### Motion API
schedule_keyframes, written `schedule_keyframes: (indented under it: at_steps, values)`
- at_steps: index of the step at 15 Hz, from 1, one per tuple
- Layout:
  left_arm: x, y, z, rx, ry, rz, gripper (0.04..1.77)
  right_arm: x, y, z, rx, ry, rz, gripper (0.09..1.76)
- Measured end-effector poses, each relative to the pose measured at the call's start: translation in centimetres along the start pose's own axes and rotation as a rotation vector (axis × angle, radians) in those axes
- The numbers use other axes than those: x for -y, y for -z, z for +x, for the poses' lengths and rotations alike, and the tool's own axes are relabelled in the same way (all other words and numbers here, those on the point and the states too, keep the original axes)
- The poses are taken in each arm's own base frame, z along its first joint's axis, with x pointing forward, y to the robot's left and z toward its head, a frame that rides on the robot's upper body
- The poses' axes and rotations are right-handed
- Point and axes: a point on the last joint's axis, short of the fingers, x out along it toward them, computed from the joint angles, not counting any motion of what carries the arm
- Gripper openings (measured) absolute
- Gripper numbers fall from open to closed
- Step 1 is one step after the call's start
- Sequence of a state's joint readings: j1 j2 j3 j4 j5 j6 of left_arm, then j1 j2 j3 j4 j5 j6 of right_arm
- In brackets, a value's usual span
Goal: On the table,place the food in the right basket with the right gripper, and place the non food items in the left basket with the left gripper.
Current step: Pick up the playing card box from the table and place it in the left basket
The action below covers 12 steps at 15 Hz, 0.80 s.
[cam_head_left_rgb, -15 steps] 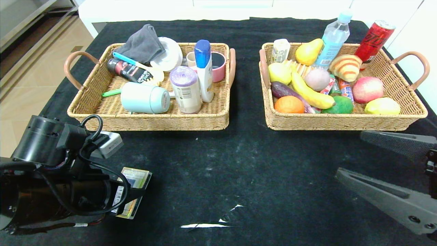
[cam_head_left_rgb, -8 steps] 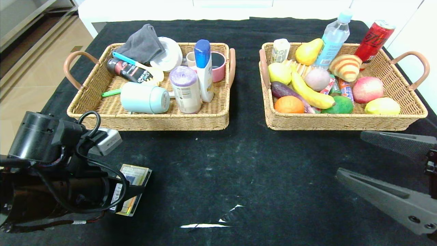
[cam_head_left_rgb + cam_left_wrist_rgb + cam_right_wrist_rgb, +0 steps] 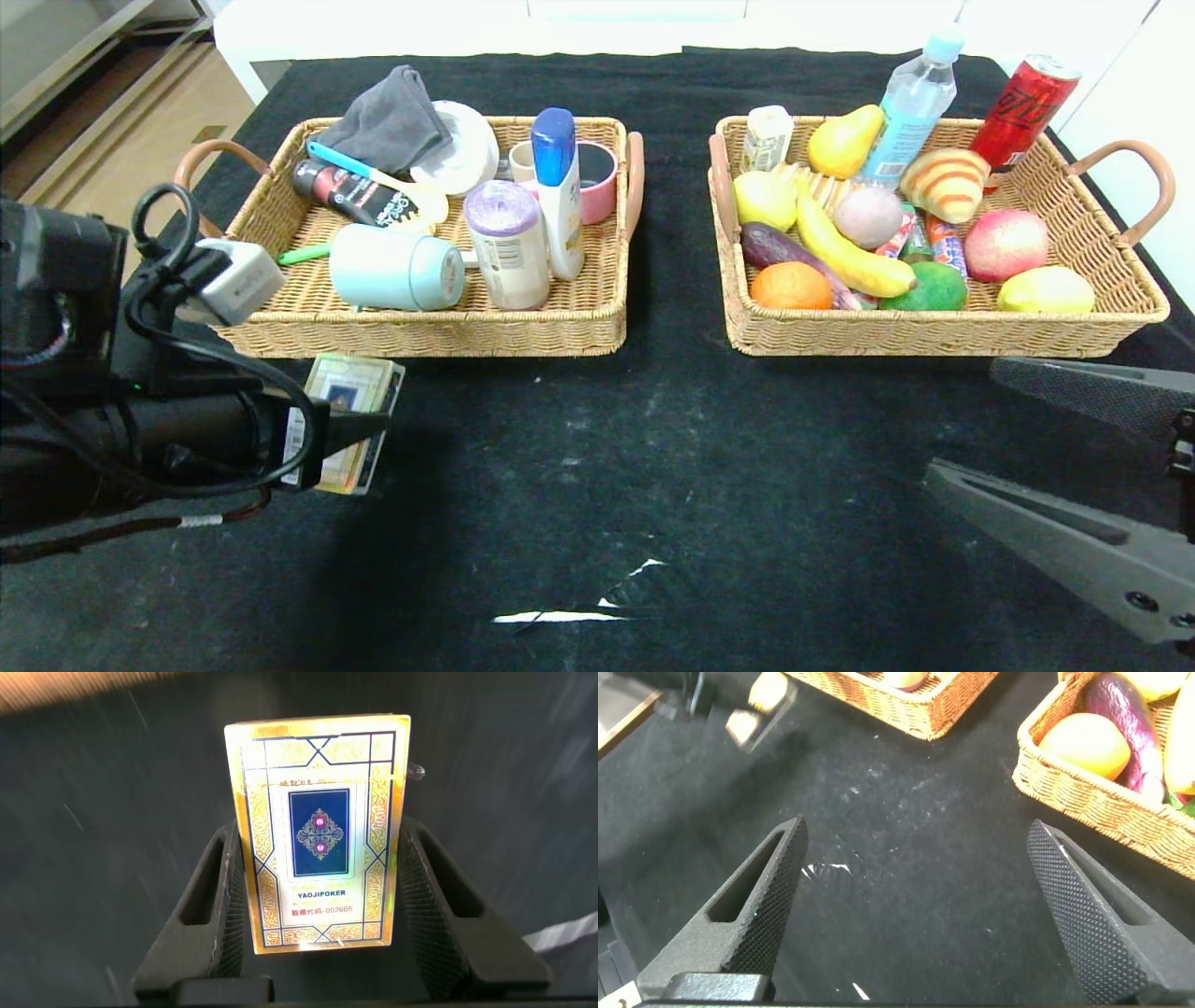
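Note:
My left gripper (image 3: 359,425) is shut on a gold playing card box (image 3: 350,420) and holds it above the black cloth, just in front of the left basket (image 3: 280,308). In the left wrist view the card box (image 3: 318,831) fills the space between the two fingers (image 3: 210,905). The left basket holds a mint cup (image 3: 397,268), bottles, a grey cloth and a pink mug. The right basket (image 3: 934,331) holds fruit, bread, a water bottle and a red can. My right gripper (image 3: 1046,448) hovers open at the table's near right, with nothing between its fingers (image 3: 761,896).
A torn spot (image 3: 579,607) with white showing marks the black cloth near the front middle. A white counter runs behind the table and the floor lies off the table's left edge. Bare cloth (image 3: 653,448) lies in front of the two baskets.
My left arm has lifted and carried the card box away from the front edge toward the left basket. The right gripper has stayed put.

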State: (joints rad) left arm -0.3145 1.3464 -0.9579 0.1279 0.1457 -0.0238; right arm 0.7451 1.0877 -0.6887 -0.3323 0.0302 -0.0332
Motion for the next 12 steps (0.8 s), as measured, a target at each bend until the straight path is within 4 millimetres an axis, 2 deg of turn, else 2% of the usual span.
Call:
schedule_keyframes:
  at_steps: [4, 9, 12]
  values:
    - [-0.4, -3.7, -0.2, 0.163, -0.03, -0.027, 1.02, 0.0, -0.1, -0.1, 0.004, 0.0, 0.0, 1.71]
    - [-0.2, -6.9, 0.8, 0.3, -0.035, -0.034, 1.02, 0.0, -0.1, -0.3, 0.01, -0.001, 0.0, 1.71]
    - [-0.2, -8.1, 1.8, 0.328, -0.083, -0.044, 1.02, 0.0, -0.1, -0.3, 0.01, -0.001, 0.0, 1.71]
